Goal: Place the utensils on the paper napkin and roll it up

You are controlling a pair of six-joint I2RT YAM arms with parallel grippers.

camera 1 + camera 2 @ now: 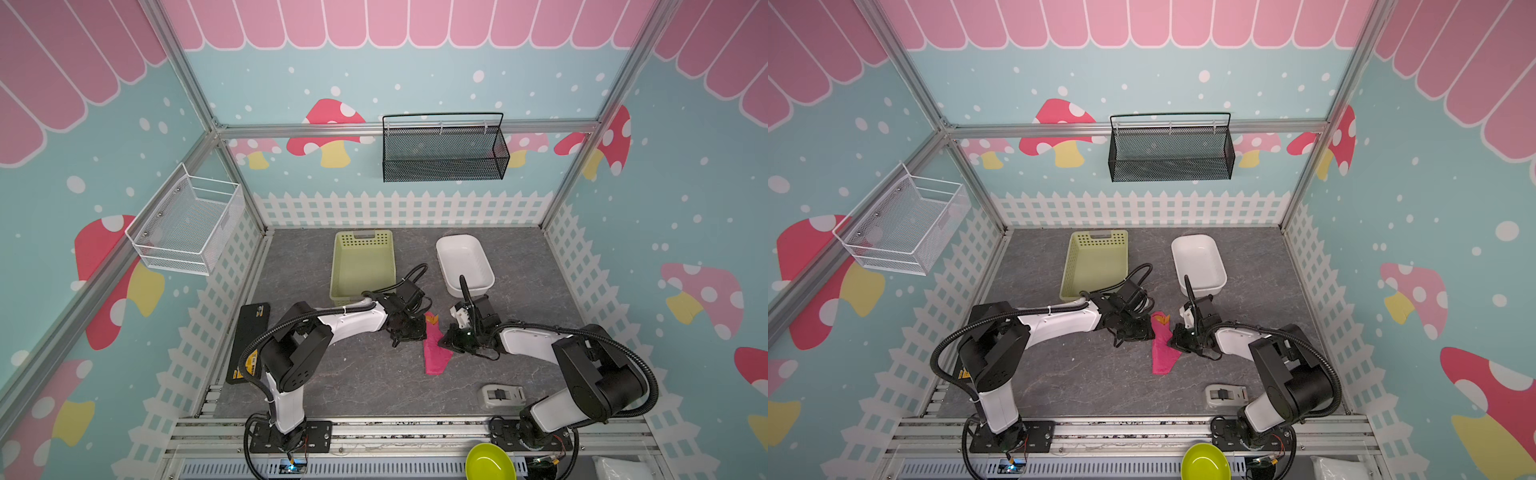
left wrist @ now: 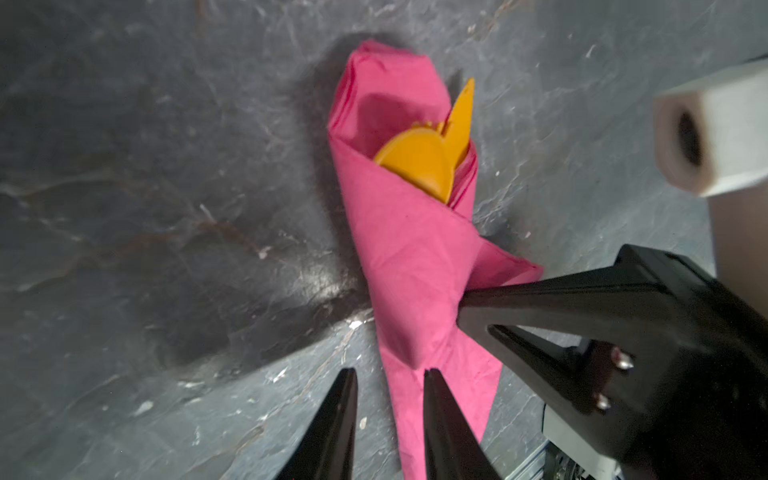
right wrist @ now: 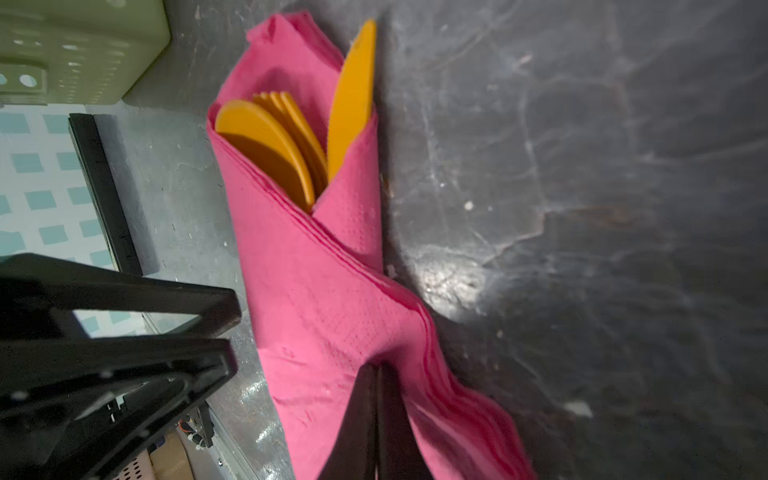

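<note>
On counter (image 1: pixel 353 374): paper napkin (image 1: pixel 436 353) rolled round orange utensils (image 2: pixel 419 162); right gripper (image 3: pixel 377 368) jaws pinching its flap, left gripper (image 2: pixel 390 374) jaws narrowly parted alongside.

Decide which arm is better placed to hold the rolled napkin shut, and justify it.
Right, probably. The right gripper is shut, its tips against the outer wrap of the paper napkin rolled round the utensils. The left gripper is open beside the roll, gripping nothing.

The paper napkin (image 3: pixel 332 291) hides the utensils (image 3: pixel 266 141) below their tips; the lime bowl (image 1: pixel 490 463) is cropped.
</note>
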